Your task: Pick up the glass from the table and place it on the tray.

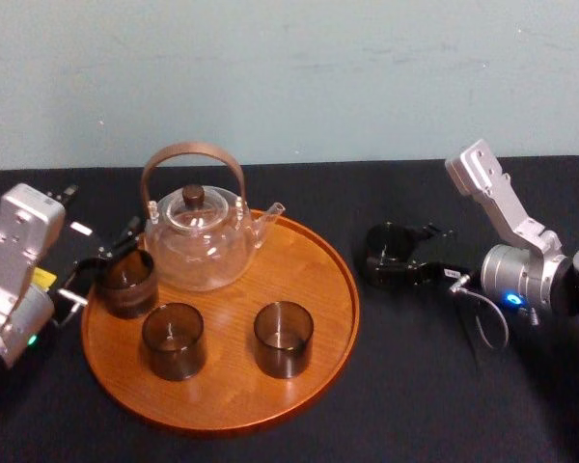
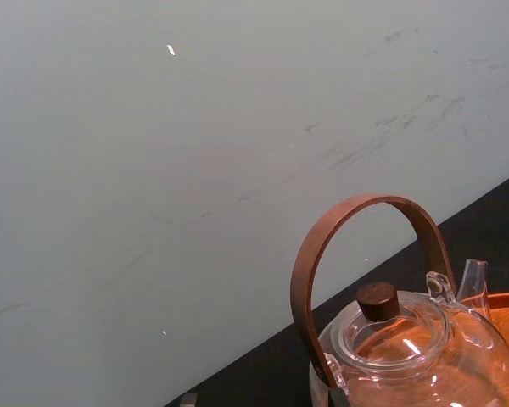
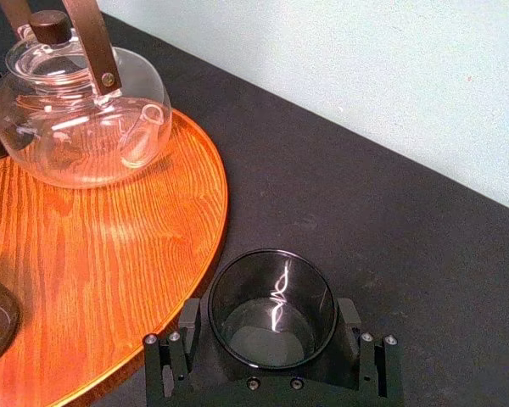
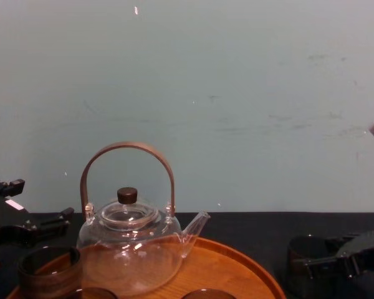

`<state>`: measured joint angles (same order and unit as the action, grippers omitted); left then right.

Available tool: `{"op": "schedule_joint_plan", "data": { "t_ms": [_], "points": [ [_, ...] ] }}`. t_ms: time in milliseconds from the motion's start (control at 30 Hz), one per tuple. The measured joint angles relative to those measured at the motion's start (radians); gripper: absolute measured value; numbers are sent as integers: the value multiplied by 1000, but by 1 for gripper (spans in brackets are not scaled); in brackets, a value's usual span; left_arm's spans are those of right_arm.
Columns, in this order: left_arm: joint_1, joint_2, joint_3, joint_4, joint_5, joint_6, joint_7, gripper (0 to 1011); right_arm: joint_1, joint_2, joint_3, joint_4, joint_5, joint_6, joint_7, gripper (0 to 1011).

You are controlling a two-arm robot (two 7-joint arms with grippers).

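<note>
A round orange-brown wooden tray (image 1: 314, 318) sits on a black table (image 1: 444, 386) in front of a pale wall (image 1: 289, 77). Reading the tray as a clock face seen from the robot's side, a clear glass teapot (image 1: 201, 246) with an arched brown handle stands at 11 o'clock. Three dark tumblers also stand on the tray: the left tumbler (image 1: 127, 283) by the rim at 9 o'clock, the front tumbler (image 1: 174, 340) at 8 o'clock and the right tumbler (image 1: 284, 338) at 4 o'clock. The glass (image 1: 384, 253), dark and empty, is upright on the table, just outside the rim at 2 o'clock. The right gripper (image 3: 270, 322) reaches in from 3 o'clock and is open around it, one black finger on each side. The left gripper (image 1: 101, 270) is at the 9 o'clock rim with its fingers spread apart; the left tumbler seems to stand below them, though from these angles contact is hard to judge
</note>
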<state>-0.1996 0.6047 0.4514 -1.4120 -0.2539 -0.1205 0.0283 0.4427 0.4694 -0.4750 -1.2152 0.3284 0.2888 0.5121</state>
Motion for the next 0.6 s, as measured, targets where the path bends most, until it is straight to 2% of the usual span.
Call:
{"op": "schedule_joint_plan", "data": {
  "t_ms": [233, 600],
  "points": [
    [0, 0, 0, 0, 0, 0, 0, 1002, 8, -12, 0, 11, -10, 2, -9, 1002],
    [0, 0, 0, 0, 0, 0, 0, 1001, 7, -10, 1, 10, -10, 2, -8, 1003]
  ]
}}
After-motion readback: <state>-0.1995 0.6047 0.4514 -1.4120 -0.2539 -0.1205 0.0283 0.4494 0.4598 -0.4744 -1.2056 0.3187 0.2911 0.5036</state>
